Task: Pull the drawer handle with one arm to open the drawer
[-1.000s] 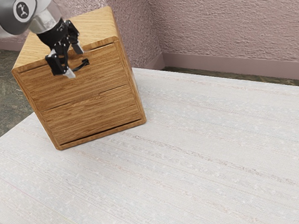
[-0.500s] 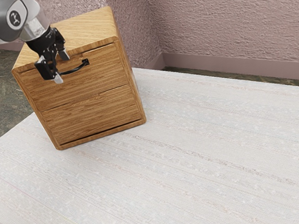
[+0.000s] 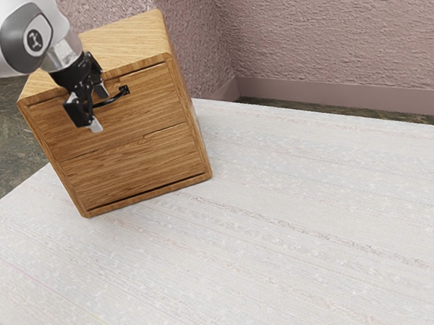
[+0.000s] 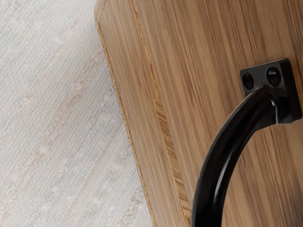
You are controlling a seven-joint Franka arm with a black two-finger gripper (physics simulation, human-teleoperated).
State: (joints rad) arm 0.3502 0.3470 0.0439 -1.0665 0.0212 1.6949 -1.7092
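Pale table (image 3: 321,222); pink wall (image 3: 326,23) (textured) behind.

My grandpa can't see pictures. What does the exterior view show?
A robot's black claw is at the black handle on the top drawer of a wooden cabinet, which stands on a pale table by pink walls. Both drawers look shut.
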